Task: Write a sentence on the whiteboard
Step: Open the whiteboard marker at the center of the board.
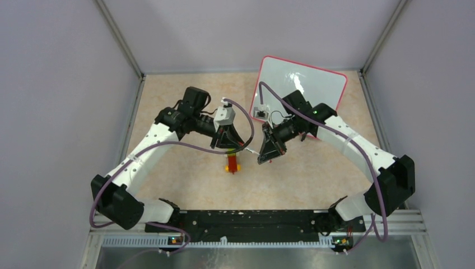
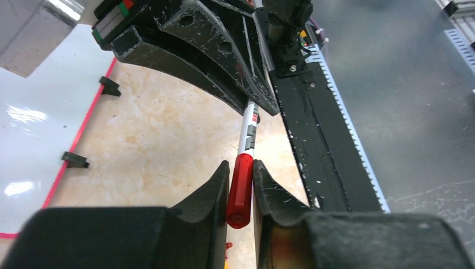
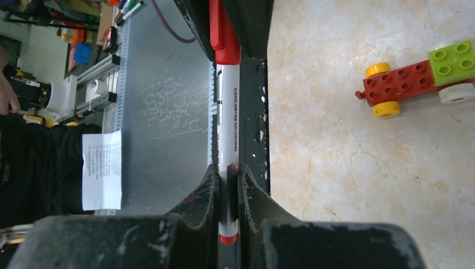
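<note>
**Marker gripped at both ends, whiteboard at the far right**

Your left end effector is clamped on the red cap of the marker. Your right end effector is clamped on its white barrel, so the marker bridges the gap between the two above the table. The whiteboard sits at the table's far right, partly behind your right arm. A toy brick car rests on the table near the left end effector.

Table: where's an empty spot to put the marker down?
Bare tabletop lies between the toy car and the black base rail, and in the far left corner beyond the left arm. The middle is crowded: the left gripper and right gripper both grip the marker beside the toy car. The whiteboard fills the far right corner.
</note>
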{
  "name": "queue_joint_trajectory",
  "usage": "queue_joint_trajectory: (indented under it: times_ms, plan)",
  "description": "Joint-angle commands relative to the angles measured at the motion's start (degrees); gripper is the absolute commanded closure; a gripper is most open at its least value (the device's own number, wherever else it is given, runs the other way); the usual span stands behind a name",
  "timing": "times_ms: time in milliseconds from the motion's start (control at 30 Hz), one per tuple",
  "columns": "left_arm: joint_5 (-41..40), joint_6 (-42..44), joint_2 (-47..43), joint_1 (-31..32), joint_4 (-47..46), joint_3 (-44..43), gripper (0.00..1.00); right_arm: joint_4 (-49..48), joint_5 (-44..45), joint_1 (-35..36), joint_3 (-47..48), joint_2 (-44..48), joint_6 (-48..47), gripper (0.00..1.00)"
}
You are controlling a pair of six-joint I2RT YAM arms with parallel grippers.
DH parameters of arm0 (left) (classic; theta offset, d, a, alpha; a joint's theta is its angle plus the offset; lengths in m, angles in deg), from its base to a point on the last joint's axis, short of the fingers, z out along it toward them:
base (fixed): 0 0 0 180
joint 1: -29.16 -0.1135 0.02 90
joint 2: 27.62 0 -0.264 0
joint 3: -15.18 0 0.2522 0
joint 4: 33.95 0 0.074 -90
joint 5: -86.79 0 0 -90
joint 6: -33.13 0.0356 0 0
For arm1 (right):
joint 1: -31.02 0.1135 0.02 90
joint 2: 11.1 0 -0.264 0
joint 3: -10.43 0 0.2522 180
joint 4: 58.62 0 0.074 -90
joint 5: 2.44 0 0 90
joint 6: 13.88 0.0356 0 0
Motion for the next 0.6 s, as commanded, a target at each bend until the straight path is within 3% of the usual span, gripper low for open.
queue_joint_trajectory:
  times_ms: [0, 100, 267, 367, 467, 567]
  plan:
    - [1.9, 3.1, -1.4, -0.2, 1.6, -2.2, 0.83, -0.3, -1.6, 0.8, 0.4, 2.0, -1.5, 1.0]
    - [1.8, 3.0, -1.6, -0.2, 1.7, -2.3, 0.92, -1.4, -0.3, 0.8, 0.3, 2.4, -0.3, 0.98]
    - [0.1, -5.7, -2.9, -2.4, -4.5, -0.4, 1.0, -14.5, 14.9, -1.0, -2.2, 6.2, 16.4, 0.26]
    - [-0.4, -13.5, -4.4, -4.2, -11.2, 3.2, 1.0, -20.8, 21.0, -3.1, -3.2, 10.6, 20.3, 0.03]
    - [-0.1, -22.0, -5.6, -5.2, -18.1, 6.0, 1.0, -24.4, 34.0, -4.0, -2.4, 13.5, 21.6, 0.01]
    - [1.0, -33.2, -6.5, -6.7, -27.8, 8.5, 1.0, -24.2, 36.3, -6.0, 1.3, 12.5, 22.8, 0.11]
